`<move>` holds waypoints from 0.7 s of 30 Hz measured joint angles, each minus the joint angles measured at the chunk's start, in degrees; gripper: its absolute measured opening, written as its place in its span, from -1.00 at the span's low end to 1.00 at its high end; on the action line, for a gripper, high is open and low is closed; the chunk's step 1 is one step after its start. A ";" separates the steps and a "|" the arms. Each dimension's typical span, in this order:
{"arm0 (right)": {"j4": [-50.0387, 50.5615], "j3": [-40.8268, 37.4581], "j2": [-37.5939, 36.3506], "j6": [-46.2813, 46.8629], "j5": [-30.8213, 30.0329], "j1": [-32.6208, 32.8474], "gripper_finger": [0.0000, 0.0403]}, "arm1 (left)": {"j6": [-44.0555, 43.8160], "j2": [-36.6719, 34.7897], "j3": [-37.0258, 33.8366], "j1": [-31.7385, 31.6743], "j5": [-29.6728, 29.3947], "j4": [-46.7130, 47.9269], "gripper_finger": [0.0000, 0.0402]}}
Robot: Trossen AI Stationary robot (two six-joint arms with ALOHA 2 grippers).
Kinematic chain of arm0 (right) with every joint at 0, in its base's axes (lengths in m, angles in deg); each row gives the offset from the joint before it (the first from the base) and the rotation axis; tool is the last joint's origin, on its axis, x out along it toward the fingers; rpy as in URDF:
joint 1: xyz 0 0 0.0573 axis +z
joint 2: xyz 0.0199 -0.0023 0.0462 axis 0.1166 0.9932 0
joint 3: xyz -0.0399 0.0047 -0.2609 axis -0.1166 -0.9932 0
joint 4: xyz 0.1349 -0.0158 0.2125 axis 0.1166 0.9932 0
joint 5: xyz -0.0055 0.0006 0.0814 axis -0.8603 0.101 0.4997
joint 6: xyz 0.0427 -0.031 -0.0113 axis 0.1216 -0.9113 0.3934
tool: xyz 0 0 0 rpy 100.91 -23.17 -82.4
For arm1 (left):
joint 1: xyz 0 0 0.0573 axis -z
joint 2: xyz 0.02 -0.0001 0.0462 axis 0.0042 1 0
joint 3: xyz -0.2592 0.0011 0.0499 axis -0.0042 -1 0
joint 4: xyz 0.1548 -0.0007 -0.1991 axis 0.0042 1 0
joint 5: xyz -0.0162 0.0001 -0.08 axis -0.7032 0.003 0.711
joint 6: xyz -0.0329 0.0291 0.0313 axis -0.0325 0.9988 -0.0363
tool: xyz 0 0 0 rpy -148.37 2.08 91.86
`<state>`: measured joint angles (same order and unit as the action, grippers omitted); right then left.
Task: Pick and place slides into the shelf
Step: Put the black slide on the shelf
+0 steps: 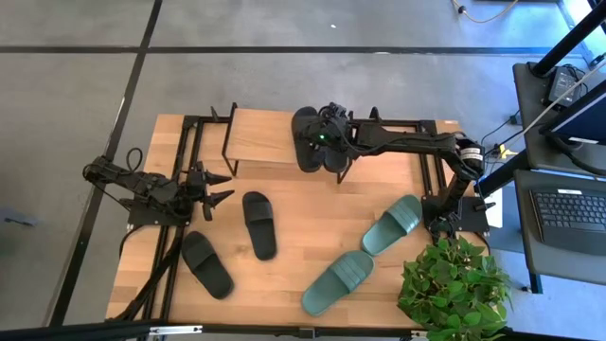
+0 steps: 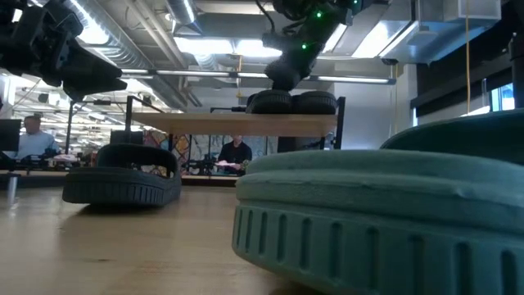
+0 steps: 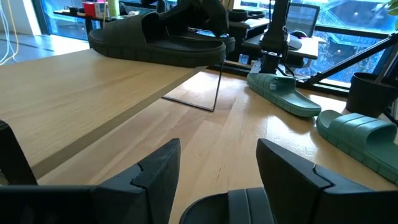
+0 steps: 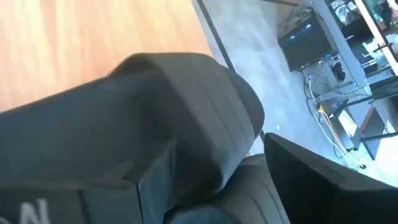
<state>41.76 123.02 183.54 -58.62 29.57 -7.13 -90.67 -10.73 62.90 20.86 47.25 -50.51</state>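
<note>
The shelf (image 1: 260,135) stands at the table's far side, and two black slides (image 1: 306,139) (image 1: 333,152) lie side by side on its right end (image 2: 315,102). My right gripper (image 1: 327,140) hovers low over them, open, with one slide's wide strap (image 4: 186,106) filling the space around its fingers. My left gripper (image 1: 220,187) waits open near the table's left, pointing toward the shelf (image 3: 93,81). Two more black slides (image 1: 258,224) (image 1: 206,263) and two green slides (image 1: 393,224) (image 1: 338,282) rest sole-down on the table. My right gripper (image 4: 217,155) comes from above and stands astride the strap side of a black slide that rests on the shelf top. One finger (image 4: 149,171) lies close under the strap's edge. Whether either finger touches the slide, I cannot tell.
A potted plant (image 1: 453,284) sits at the table's near right corner. The arm frames stand along the left and right table edges. The left part of the shelf top is bare wood. A desk with a laptop (image 1: 573,210) stands beyond the right edge.
</note>
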 joint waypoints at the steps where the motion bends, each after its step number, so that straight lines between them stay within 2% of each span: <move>1: 0.27 0.00 -0.25 0.68 0.03 0.25 0.21 | 0.00 0.00 0.00 0.00 0.00 0.00 0.02; 8: 1.71 0.00 -3.29 2.88 0.03 2.44 0.21 | 0.00 -0.01 0.00 0.00 0.00 0.00 0.02; 17: 1.95 0.00 -9.55 7.20 0.34 9.50 0.21 | -0.04 -0.02 0.00 0.02 0.00 -0.02 0.02; 21: 2.18 0.00 -12.56 8.58 6.54 13.19 0.21 | -0.04 -0.01 -0.01 0.01 0.00 -0.02 0.02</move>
<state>43.95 123.02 170.97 -50.04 36.11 6.05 -90.71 -10.75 62.88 20.87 47.25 -50.53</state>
